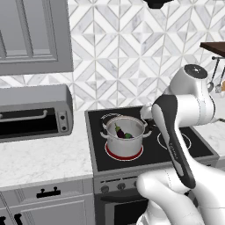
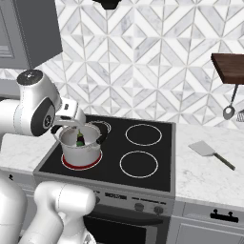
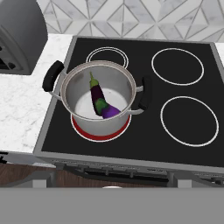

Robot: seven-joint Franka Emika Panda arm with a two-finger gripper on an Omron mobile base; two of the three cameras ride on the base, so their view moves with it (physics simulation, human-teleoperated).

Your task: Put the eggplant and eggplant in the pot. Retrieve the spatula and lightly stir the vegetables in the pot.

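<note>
Both eggplants (image 3: 99, 99) lie in the pot (image 3: 74, 87) on the stove's front-left burner. The gripper (image 2: 78, 129) hangs above it; I can't tell its spread. The spatula (image 2: 211, 154) lies on the counter right of the stove: light, stiff, best pinched mid-handle, open room around.

Black stove (image 2: 143, 157) between marble counters (image 1: 39, 158); toaster oven (image 1: 33, 115) left.
</note>
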